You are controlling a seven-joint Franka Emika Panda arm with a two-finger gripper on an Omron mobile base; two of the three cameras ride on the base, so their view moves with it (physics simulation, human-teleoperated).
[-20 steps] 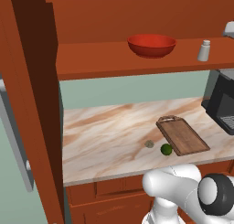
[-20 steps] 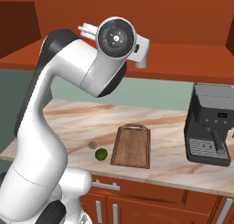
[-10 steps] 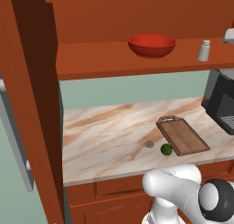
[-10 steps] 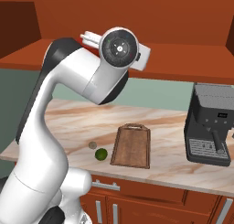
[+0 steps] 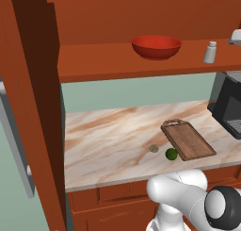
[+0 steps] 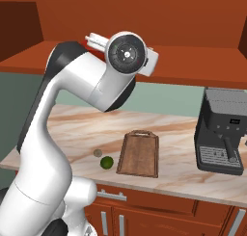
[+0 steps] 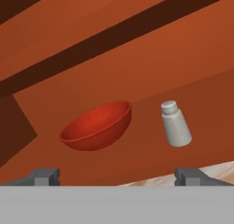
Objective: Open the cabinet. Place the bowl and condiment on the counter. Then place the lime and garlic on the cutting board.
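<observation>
With its door [image 5: 28,107] swung wide toward the near left, the cabinet [image 5: 141,18] stands open, and on its lower shelf [image 5: 117,60] the red bowl [image 5: 156,46] sits upright with the condiment [image 5: 210,52] shaker standing a little to its right, the two apart from each other. In the hand view the same pair appears tilted, the bowl [image 7: 97,126] on the left and the condiment [image 7: 175,124] on the right, with the gripper [image 7: 118,176] facing them from in front of the shelf; its finger tips [image 7: 45,176] stand far apart at the two lower corners, jaws wide and holding nothing, touching neither thing.

Below the shelf runs the counter [image 5: 108,140], beige with brown veins. On it the cutting board [image 5: 188,140] lies flat toward the right, its loop handle pointing to the far side. Just off the board's near left corner rests the lime [image 5: 171,153], and a short way left of the lime, not touching it, sits the garlic [image 5: 153,148]; both are on the bare counter, not on the board. The right base view shows the same order: garlic [image 6: 98,153], lime [image 6: 106,162], then board [image 6: 139,153].

At the right end of the counter stands a black coffee machine [image 6: 223,136], well apart from the board. Under the counter edge run the lower drawers [image 6: 159,206] of the same reddish wood. The arm [image 6: 82,100] rises high in front of the shelf.
</observation>
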